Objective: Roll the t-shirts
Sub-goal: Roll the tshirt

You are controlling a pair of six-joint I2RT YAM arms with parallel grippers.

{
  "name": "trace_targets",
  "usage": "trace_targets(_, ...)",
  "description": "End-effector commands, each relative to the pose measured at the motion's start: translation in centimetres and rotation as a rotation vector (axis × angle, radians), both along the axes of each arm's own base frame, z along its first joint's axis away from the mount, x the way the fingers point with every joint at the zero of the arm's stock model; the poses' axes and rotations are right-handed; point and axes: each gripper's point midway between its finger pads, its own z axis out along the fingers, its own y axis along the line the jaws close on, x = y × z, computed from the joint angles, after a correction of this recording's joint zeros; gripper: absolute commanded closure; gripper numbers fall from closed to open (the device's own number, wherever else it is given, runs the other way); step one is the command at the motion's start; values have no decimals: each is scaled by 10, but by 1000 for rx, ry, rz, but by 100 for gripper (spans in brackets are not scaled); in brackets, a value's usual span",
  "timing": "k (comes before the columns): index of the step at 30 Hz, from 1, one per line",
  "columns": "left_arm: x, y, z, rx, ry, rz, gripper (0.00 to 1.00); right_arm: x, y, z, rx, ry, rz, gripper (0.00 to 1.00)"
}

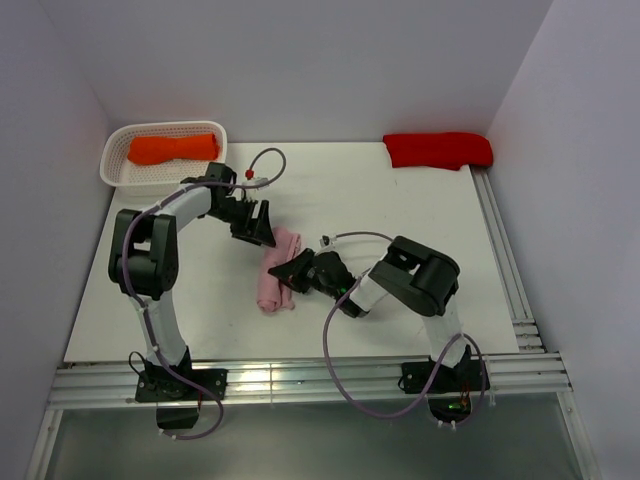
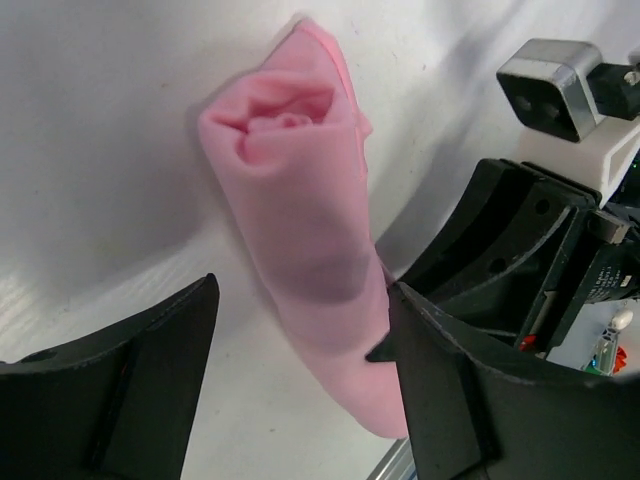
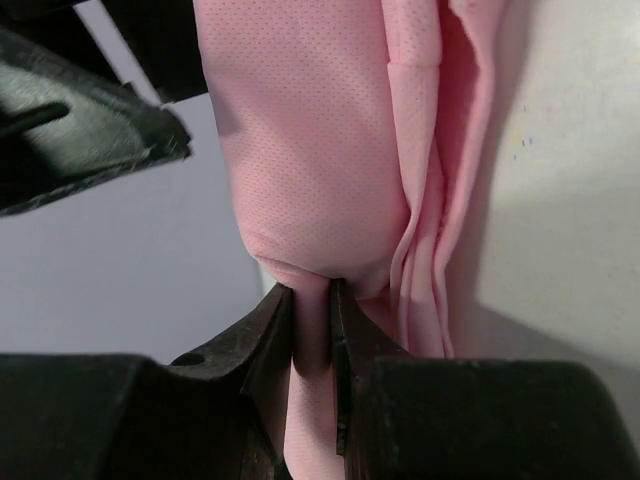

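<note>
Right gripper [image 3: 312, 300] has its jaws pinched nearly together on a fold of the light pink t-shirt [image 1: 272, 288], biting in from the roll's 3 o'clock side in the top view. That shirt lies mid-table as a loose roll. Its long axis runs from about 1 o'clock down to 7 o'clock.

Left gripper [image 2: 300, 305] hangs over the 1 o'clock end with jaws well apart. The roll lies between them, but they are not gripping it.

Both grippers are close, but only the right has cloth, so any tightening along that axis looks to fall to it, with the left free to close on the far end. The right arm is folded low, reaching in from 4 o'clock; the left arm arches over from 9 o'clock.

Well apart from the roll, an orange bundle [image 1: 172, 148] sits in a white basket [image 1: 112, 165] at 11 o'clock, and a red bundle [image 1: 438, 150] lies at 1 o'clock.
</note>
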Motion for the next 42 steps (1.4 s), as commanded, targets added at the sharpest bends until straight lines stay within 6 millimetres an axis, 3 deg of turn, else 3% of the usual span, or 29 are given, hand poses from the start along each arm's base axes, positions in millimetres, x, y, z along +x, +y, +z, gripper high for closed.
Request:
trace_targets(1,10,-11,0,-62,-41,-9,27,-11,0,4,127,48,21,94)
trace_targets(5,15,-6,-15,-14,-30,37,36,-16,-5,-4,138,72,19,94)
trace_targets(10,23,-2,-23,112,-71,69,49,-17,-13,-24,-30,95,19,93)
trace_targets(11,24,-3,-22,128,-81,67,56,-13,-11,-16,-39,79,12,93)
trace_targets(12,27,0,-24,170,-77,108,60,-15,-16,-26,-97,103,12,92)
trace_targets(15,29,1,-25,260,-106,121,78,-15,-18,-29,-182,96,32,88)
trace_targets(16,27,-1,-24,291,-117,112,86,-15,-18,-28,-195,94,38,82)
trace_targets(18,27,-1,-26,364,-146,112,92,-16,-22,-34,-270,98,52,71)
trace_targets(19,26,-2,-26,381,-152,109,94,-11,-19,-25,-281,80,53,62)
trace_targets(21,24,-4,-24,406,-169,102,94,-14,-30,-34,-395,85,48,55)
trace_targets(22,23,-4,-24,412,-169,99,95,-9,-26,-22,-405,61,42,51)
trace_targets(25,24,-6,-22,428,-180,95,95,-14,-35,-22,-556,49,49,47)
trace_targets(26,23,-5,-22,437,-178,95,95,-9,-27,-9,-568,22,48,47)
trace_targets(27,23,-5,-22,443,-182,94,95,-15,-35,-14,-649,36,65,46)
trace_targets(28,24,-5,-21,450,-189,94,95,-10,-27,2,-667,-3,46,46)
trace_targets(30,23,-6,-22,461,-191,90,95,-16,-35,1,-770,1,56,46)
trace_targets(31,23,-6,-21,465,-195,90,95,-12,-27,15,-784,-32,41,46)
trace_targets(33,23,-7,-24,481,-195,87,95,-17,-34,19,-868,-38,46,46)
trace_targets(34,23,-8,-24,481,-195,86,95,-11,-30,32,-882,-70,17,45)
trace_targets(36,22,-9,-25,481,-187,85,95,-16,-32,35,-936,-83,20,45)
trace_targets(41,21,-14,-24,481,-186,80,94,-2,-18,48,-966,-150,-9,44)
trace_targets(42,21,-15,-24,482,-185,79,94,2,-17,41,-991,-151,-13,45)
